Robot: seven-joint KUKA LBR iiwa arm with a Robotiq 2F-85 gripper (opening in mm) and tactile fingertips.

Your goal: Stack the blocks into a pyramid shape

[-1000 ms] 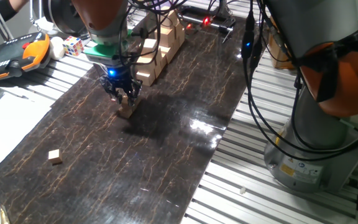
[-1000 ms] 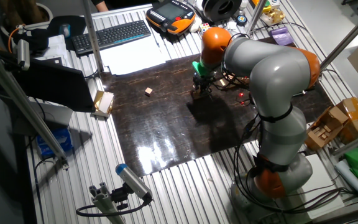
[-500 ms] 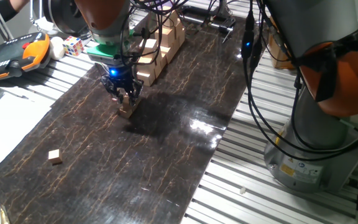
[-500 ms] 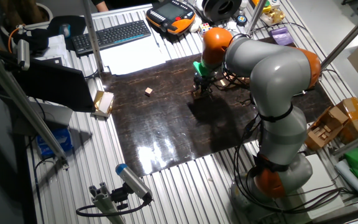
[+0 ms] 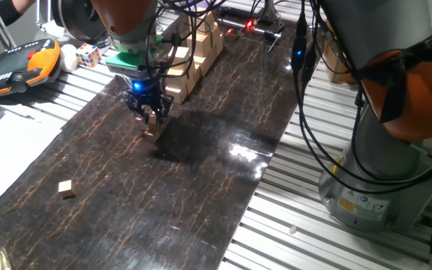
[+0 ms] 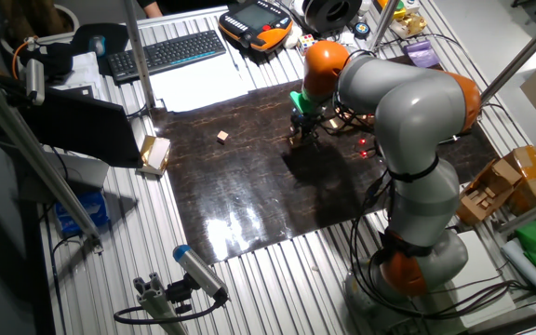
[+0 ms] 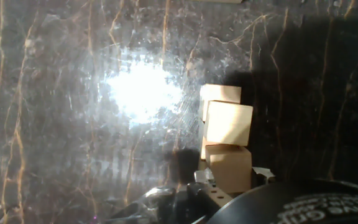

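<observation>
Gripper (image 5: 151,118): low over the dark mat (image 5: 201,172), right above the small heap; jaws closed on a block.
Blocks (image 7: 227,134): tan cubes piled together under the fingers, one resting on top of others.
Stray cube (image 5: 67,189): alone on the mat, well apart from the heap.
Larger pale blocks (image 5: 193,52): stepped stack behind the gripper.

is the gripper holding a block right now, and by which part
Yes, between the fingers. The gripper sits right over the small block heap, fingers around the top cube.
</observation>
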